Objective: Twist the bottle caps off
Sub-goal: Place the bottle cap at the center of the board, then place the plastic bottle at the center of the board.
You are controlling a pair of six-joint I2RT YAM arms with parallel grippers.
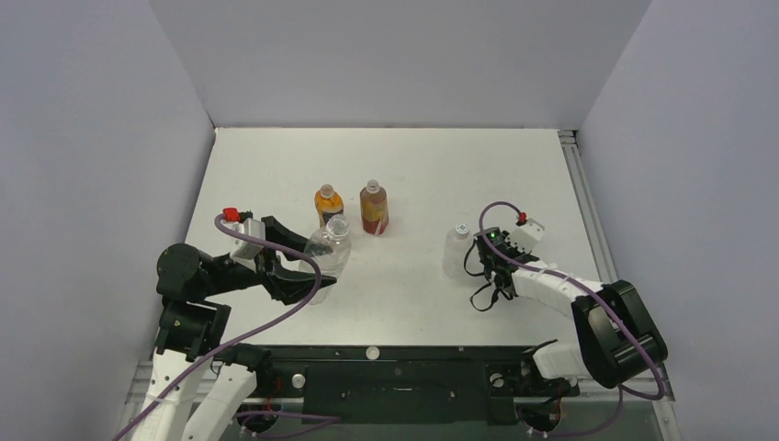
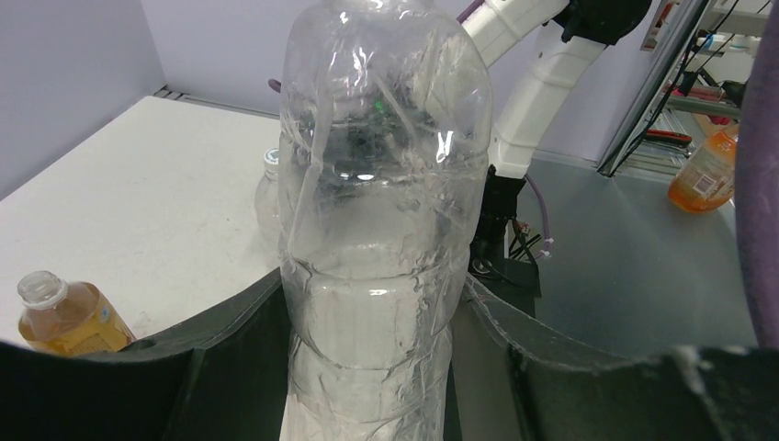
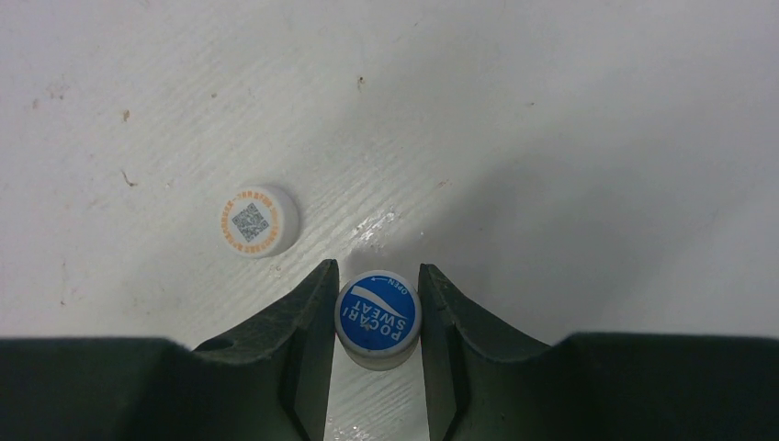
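Though the left wrist view crops its neck, the crinkled clear bottle (image 2: 381,230) sits clasped in the left tool (image 1: 314,263). The right tool (image 3: 376,342) pinches a round blue cap (image 3: 377,314).

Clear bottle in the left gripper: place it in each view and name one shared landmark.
Top external: clear bottle left of centre, nearer than the orange bottle.
Left wrist: the clear bottle fills the middle, upright.
Right wrist: not in it; only the blue cap and a white cap.
Landmark: the orange bottle, lower left corner in the left wrist view.
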